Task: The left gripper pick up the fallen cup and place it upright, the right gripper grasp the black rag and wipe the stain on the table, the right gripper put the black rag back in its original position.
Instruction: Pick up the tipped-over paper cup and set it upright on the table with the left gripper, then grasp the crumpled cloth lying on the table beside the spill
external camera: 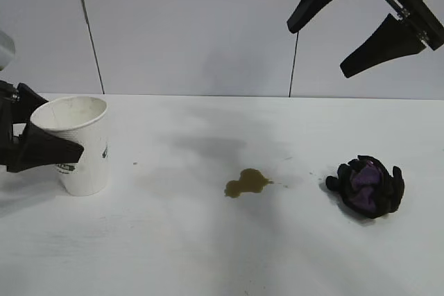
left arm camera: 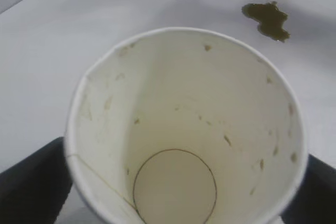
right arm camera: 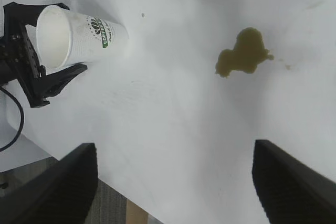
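The white paper cup [external camera: 78, 145] is held upright on the white counter [external camera: 208, 254] by the clamped left tool [external camera: 38, 140]. It could be tipped again if released carelessly. The right tool [external camera: 350, 22] hangs spread apart.

We see a plain white counter [external camera: 208, 254] with a smooth matte top, running back to a pale grey wall [external camera: 194, 25]. Thin dark seams [external camera: 89, 29] split that wall into panels. Soft shadows lie across the counter. Past its edge, from the right wrist, we glimpse grey floor [right arm camera: 107, 205].
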`<state>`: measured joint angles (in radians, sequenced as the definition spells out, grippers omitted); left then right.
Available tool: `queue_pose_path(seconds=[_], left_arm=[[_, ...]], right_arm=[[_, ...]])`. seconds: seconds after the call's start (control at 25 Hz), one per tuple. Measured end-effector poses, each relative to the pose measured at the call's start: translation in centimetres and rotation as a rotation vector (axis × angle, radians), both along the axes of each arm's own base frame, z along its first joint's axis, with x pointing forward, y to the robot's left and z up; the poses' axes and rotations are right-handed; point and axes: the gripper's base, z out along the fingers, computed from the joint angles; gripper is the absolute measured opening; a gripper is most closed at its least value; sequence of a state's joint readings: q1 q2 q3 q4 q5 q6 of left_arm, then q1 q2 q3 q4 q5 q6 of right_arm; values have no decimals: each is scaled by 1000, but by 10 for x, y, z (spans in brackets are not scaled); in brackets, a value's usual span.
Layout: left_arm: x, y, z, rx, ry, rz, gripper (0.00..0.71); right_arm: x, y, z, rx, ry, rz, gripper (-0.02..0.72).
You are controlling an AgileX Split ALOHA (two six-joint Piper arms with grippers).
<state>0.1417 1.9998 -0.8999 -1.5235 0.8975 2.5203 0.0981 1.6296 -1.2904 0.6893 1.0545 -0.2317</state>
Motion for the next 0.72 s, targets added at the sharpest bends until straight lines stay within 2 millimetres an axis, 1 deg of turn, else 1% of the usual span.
queue_pose_path(seconds=[0.24,0.32,0.4,0.52,0.64,0.72], left_arm=[[-5,7,-10,83,158,64,694],[-5,11,-12,126,210,124,694],[-3,20,-7,188,248,246,694],[1,38,18,268,236,512,694],[2,55,63,276,125,783,694],[-2,62,95,243,23,921,694]], right_arm=[[0,0,0,0,0,0,557],[0,0,0,0,0,0,557],[0,0,0,0,0,0,557],[0,0,0,-1,0,0,557],[0,0,0,-1,0,0,557],[0,0,0,-1,-1,0,557]])
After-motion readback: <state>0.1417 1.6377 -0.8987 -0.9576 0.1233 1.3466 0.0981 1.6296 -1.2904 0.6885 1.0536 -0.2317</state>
